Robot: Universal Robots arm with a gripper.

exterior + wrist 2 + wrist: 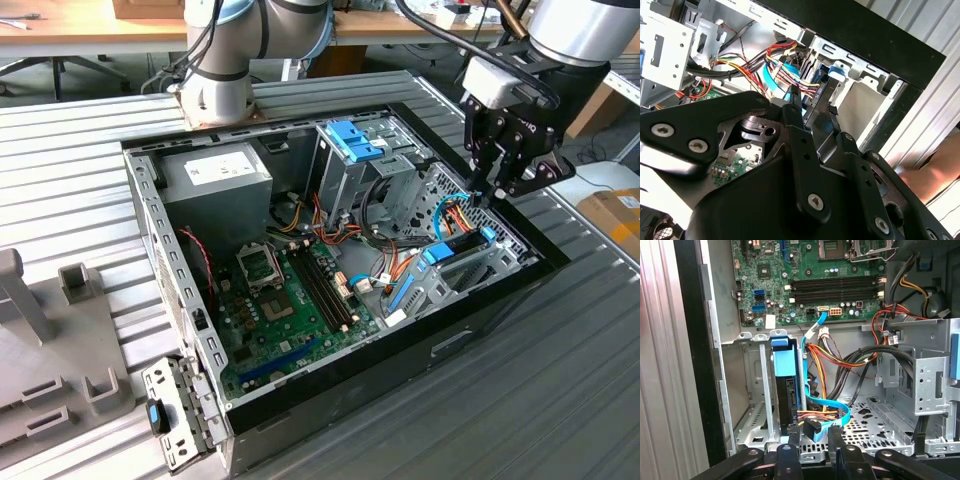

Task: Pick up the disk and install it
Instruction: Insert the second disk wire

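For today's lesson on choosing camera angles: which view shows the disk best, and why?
The first wrist view: the disk stands on edge in its bay, black body and blue carrier seen along its length. The exterior view shows the disk small, below the end effector. The second wrist view gives a sliver beyond the fingertips.

A ribbed grey metal surface fills the scene. At the far edge stands a wooden desk. A cardboard box sits at the exterior view's right, grey plastic holders at its left.
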